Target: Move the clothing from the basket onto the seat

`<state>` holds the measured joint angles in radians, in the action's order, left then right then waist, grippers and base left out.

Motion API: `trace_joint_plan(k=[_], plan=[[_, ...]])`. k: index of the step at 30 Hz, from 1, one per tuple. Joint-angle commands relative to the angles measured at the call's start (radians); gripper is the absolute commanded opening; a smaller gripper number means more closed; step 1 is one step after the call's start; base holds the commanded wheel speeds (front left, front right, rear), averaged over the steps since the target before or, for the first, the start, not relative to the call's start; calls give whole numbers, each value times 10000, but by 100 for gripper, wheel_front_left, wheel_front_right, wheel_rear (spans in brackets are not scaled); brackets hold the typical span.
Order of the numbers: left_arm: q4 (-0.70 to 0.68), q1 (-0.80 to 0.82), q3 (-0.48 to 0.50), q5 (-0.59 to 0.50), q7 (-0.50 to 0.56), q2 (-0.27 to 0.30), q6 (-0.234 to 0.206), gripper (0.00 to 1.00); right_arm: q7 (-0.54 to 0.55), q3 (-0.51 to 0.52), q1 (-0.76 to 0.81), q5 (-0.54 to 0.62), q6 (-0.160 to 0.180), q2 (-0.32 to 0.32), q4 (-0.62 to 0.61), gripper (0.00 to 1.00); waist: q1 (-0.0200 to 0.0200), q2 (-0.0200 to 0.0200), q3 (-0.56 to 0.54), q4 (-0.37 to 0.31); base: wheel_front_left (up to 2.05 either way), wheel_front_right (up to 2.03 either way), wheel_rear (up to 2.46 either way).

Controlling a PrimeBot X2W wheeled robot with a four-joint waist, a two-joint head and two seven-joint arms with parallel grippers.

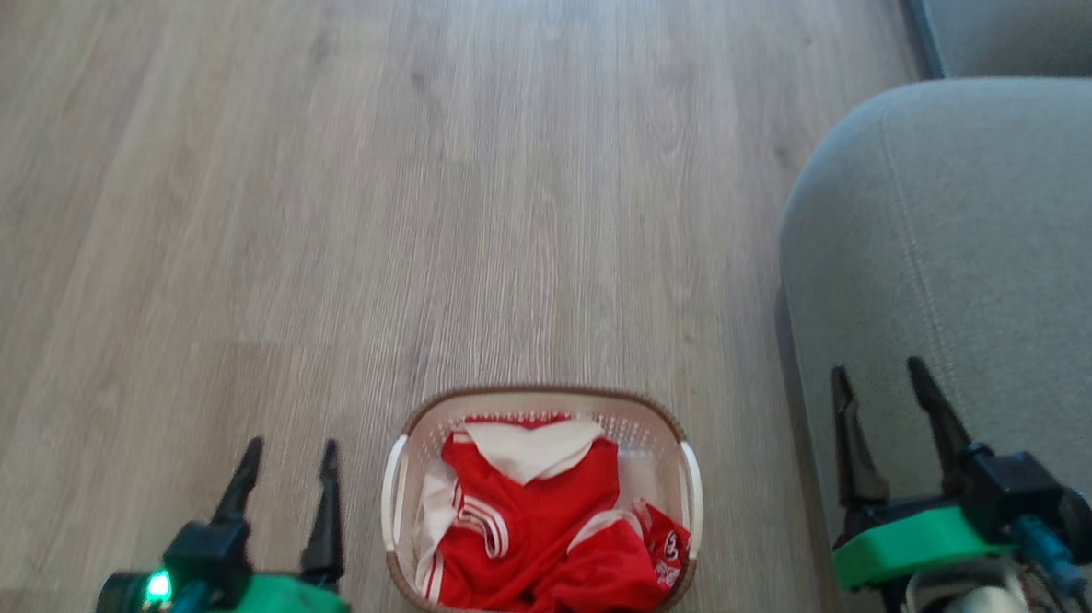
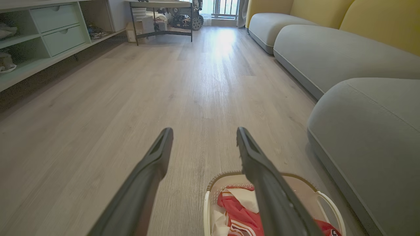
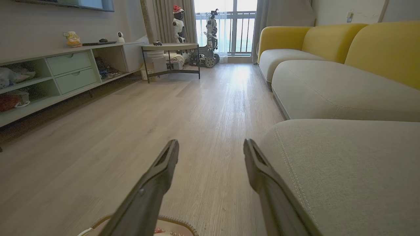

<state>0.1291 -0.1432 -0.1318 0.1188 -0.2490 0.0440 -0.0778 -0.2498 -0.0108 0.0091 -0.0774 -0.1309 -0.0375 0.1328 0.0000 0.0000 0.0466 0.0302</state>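
The basket [image 1: 542,390] sits on the wood floor [image 1: 422,200] at the bottom middle of the head view. The clothing [image 1: 537,518] is all inside it, a red heap with white parts and stripes. A small white mark [image 1: 674,544] shows on the red cloth at the basket's lower right, too small to read. The left gripper [image 1: 291,445] is at the lower left, just beside the basket, not touching it. Its two dark fingers are spread wide with nothing between them. In the left wrist view one finger [image 2: 269,190] covers part of the basket. The right gripper [image 1: 878,367] is at the lower right, over the edge of the seat [image 1: 991,234]. Its fingers are spread wide too and hold nothing. The seat is big and grey with a stitched line. A thin strip of floor lies between it and the basket. Farther off, in the right wrist view, more grey cushions [image 3: 328,88] with yellow backs [image 3: 387,49] run up the right. A long shelf [image 3: 39,103] with pale green drawers [image 3: 69,70] is on the left. At the top middle stand a small table [image 3: 170,47], a robot figure [image 3: 178,19] in a red hat and a bright window [image 3: 229,29].
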Motion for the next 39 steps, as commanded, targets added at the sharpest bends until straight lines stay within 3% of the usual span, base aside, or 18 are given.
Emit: trace_joint_plan(k=[1, 7, 11, 23, 39], plan=[[-214, 753, 70, -178, -128, 63, 129, 100, -120, -47, -567, 101, 2, -127, -471, 100, 0, 0, 466, 56, 0, 0, 0], [354, 2041, -637, -716, -128, 63, 525, 100, -120, 479, -1267, 427, 2, -127, -1001, 100, 0, 0, 1854, 161, 0, 0, 0], [1229, 3513, -1781, -815, -128, 63, 782, 100, -120, 1273, -1884, 750, 2, -127, -1596, 100, 0, 0, 3277, 485, 0, 0, 0], [3970, 6323, -4439, -163, -128, 62, 702, 100, -120, 2152, -3252, 1441, 2, -127, -3014, 100, 0, 0, 5830, 560, 0, 0, 0], [7580, 9480, -6958, 541, -128, 62, 467, 100, -120, 1600, -4323, 1143, 2, -127, -4335, 100, 0, 0, 8206, -442, 0, 0, 0]])
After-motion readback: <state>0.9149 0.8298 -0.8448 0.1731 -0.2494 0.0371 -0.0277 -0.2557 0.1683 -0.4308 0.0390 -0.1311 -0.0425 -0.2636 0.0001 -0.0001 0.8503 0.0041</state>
